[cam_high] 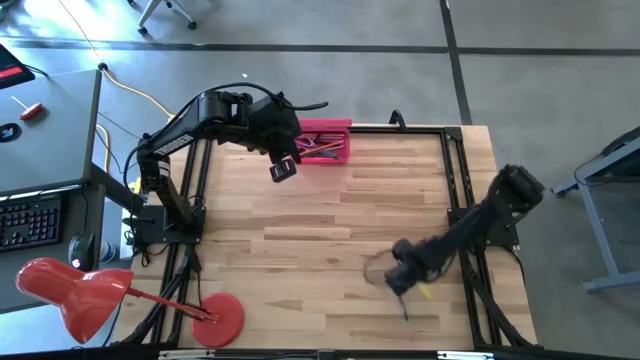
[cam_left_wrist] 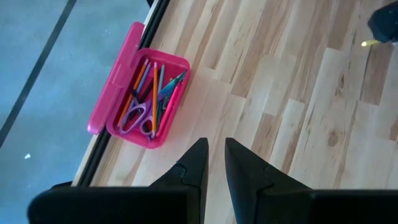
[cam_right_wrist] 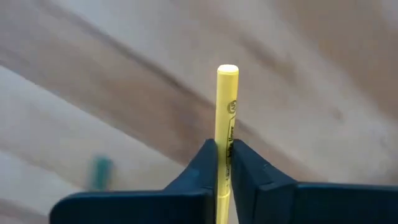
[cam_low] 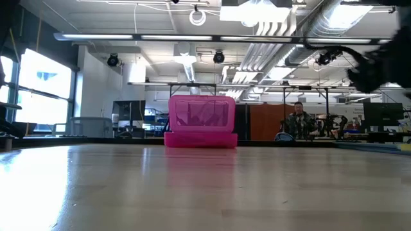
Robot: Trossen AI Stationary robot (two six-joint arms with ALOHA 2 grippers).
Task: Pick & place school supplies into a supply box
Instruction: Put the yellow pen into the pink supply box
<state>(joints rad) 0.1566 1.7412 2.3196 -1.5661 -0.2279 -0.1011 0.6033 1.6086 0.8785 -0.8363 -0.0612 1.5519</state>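
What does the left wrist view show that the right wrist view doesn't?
Only the left wrist view shows the open pink supply box with purple-handled scissors and pens inside, seen past the left gripper, its fingers slightly apart and holding nothing. Only the right wrist view shows the right gripper shut on a yellow pencil. Both show the wooden table.

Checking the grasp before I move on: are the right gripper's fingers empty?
No, the right wrist view shows its fingers closed on a yellow pencil.
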